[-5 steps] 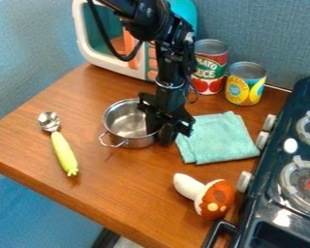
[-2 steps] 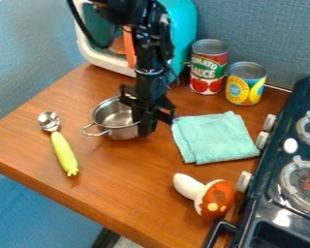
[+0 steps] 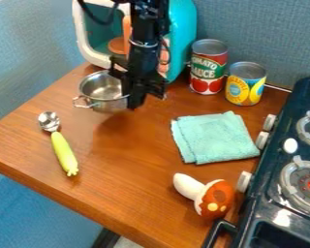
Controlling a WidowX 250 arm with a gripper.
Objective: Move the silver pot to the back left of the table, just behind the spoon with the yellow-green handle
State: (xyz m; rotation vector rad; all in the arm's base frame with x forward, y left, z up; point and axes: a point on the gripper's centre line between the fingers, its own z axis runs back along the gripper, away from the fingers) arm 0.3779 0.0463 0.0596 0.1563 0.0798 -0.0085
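The black gripper (image 3: 130, 97) hangs down at the right side of a small metal pot (image 3: 101, 90), shut on its rim and wall. The pot is upright, with its wire handle toward the lower left; whether its base touches the wood cannot be told. Right of the gripper and lower lies a folded teal cloth (image 3: 216, 137). A spoon with a green handle (image 3: 64, 152) lies on the left of the table. Near the front right edge, a toy mushroom (image 3: 206, 194) with a white stem and an orange-brown cap lies on its side.
Behind the pot and arm stands a teal and white toy microwave (image 3: 181, 43). A red tomato can (image 3: 208, 68) and a yellow can (image 3: 245, 85) stand at the back. A dark toy stove (image 3: 280, 160) borders the wooden table (image 3: 128, 164) on the right.
Gripper and pot have moved together up the view and to the left, away from the cloth and toward the microwave. The cloth, spoon, mushroom and cans have stayed in place.
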